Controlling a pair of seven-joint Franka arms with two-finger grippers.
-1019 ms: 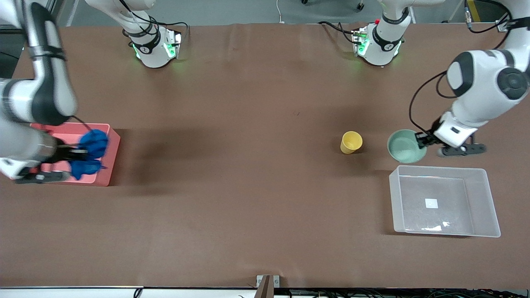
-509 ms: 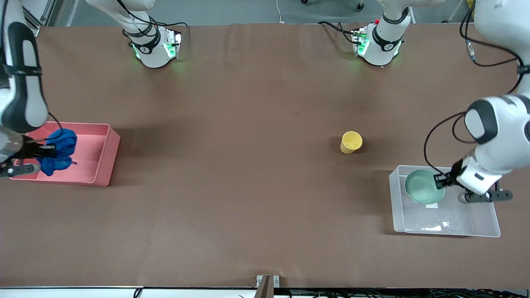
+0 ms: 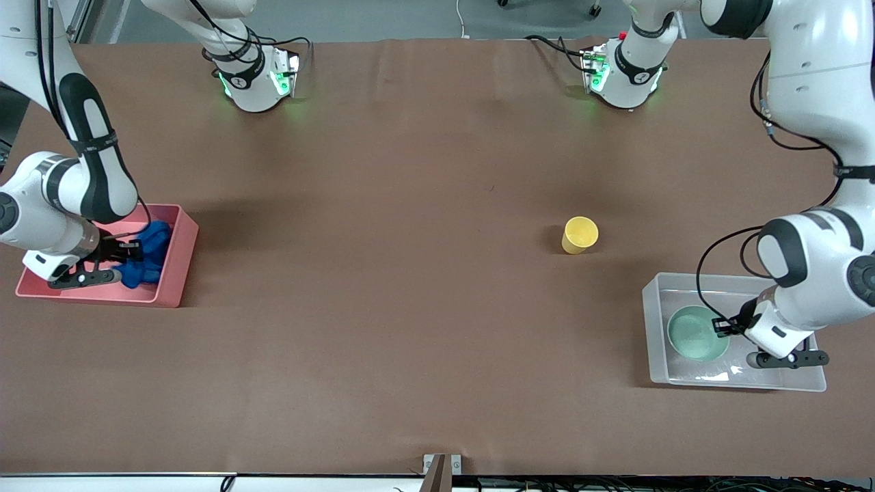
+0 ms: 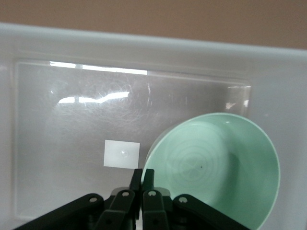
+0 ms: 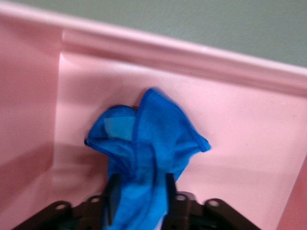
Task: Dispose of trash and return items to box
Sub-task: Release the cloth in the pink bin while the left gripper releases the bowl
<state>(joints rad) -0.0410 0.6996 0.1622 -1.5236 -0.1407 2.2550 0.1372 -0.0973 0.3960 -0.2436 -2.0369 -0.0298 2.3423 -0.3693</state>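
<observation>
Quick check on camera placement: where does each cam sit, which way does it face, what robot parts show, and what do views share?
Front view: high across the table, facing both arm bases; shows both arms, the yellow cup, the pink bin and the clear box.
Left wrist view: on the left wrist, looking down into the clear box; left gripper shut on the mint-green bowl.
Right wrist view: on the right wrist, looking into the pink bin; right gripper around the blue cloth.
Shared: front and left wrist views both show the bowl; front and right wrist views both show the cloth.
</observation>
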